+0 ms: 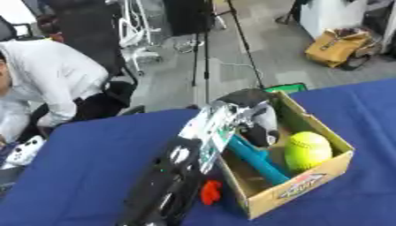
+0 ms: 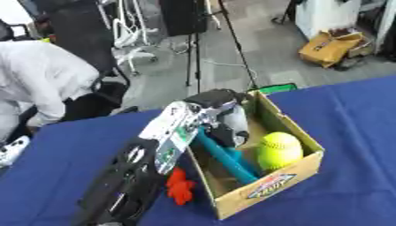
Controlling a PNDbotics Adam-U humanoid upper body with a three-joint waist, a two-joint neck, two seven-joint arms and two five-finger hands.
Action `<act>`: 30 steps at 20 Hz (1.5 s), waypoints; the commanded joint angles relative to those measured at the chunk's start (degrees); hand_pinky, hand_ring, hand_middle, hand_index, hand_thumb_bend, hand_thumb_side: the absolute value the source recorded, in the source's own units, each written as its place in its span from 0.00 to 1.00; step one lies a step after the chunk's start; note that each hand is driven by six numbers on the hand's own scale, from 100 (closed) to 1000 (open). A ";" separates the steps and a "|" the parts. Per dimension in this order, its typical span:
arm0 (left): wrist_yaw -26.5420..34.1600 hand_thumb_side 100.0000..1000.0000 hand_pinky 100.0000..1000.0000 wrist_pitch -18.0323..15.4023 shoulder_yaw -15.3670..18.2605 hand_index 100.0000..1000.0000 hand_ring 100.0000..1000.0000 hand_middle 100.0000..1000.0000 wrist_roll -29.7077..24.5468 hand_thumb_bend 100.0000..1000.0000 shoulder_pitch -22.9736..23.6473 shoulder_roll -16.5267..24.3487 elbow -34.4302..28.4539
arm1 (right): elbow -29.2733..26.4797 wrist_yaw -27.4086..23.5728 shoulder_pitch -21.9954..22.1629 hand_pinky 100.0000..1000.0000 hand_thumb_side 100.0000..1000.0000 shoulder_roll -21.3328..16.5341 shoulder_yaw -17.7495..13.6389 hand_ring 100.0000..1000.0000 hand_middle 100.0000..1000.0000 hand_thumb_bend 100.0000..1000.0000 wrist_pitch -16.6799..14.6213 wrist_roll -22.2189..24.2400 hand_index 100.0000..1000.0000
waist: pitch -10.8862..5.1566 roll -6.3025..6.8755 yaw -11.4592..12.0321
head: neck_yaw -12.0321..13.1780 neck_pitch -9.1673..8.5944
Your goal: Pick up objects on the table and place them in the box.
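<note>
Cardboard box [image 1: 329, 170] near the table's [image 1: 85, 167] far edge already holds a yellow softball [image 1: 308, 150] and teal bat [image 1: 255, 161]; 1 red object [image 2: 180, 186] remains outside; left hand [image 1: 251, 117] reaches inside, finger state indeterminable.

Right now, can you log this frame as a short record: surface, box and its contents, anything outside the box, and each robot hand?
surface: table with blue cloth
box: open cardboard box, upright on the cloth
in box: yellow-green ball; teal tool-like object lying along the bottom
outside box: small red object on the cloth beside the box's left wall
left robot hand: reaching over the box's far end; fingers not readable
right robot hand: not in view
</note>
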 commanded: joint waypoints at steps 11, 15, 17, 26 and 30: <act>-0.52 0.19 0.98 -4.43 0.37 1.00 0.97 0.99 7.48 0.00 -1.77 -0.40 3.09 | -0.69 -0.55 -0.67 0.82 0.72 -1.32 0.20 0.81 0.65 0.00 -0.56 0.04 0.66 | -0.61 -0.62 -0.37 | 0.60 -1.18; -1.10 0.40 1.00 -5.75 0.41 1.00 1.00 1.00 8.10 0.05 -1.92 -0.42 3.22 | -0.69 -0.61 -0.71 0.82 0.72 -1.37 0.19 0.81 0.65 0.00 -0.65 0.04 0.66 | -0.62 -0.68 -0.52 | 0.68 -1.21; -1.53 0.45 1.00 -6.29 0.36 1.00 1.00 1.00 8.13 0.12 -2.00 -0.41 3.39 | -0.69 -0.64 -0.73 0.82 0.72 -1.37 0.20 0.81 0.65 0.00 -0.67 0.04 0.66 | -0.64 -0.70 -0.50 | 0.69 -1.21; -1.62 0.43 1.00 -7.72 0.12 1.00 1.00 1.00 7.47 0.05 -1.99 -0.35 1.05 | -0.69 -0.66 -0.54 0.82 0.71 -1.39 0.05 0.80 0.65 0.00 -0.60 0.04 0.66 | -0.90 -1.01 -0.05 | 0.32 -0.98; 2.70 0.49 1.00 -7.96 -0.85 1.00 0.96 1.00 7.17 0.00 -0.27 0.47 -7.14 | -0.69 -0.53 -0.10 0.82 0.71 -1.45 -0.26 0.80 0.66 0.00 -0.45 0.04 0.66 | -1.23 -1.33 0.89 | -0.39 -0.40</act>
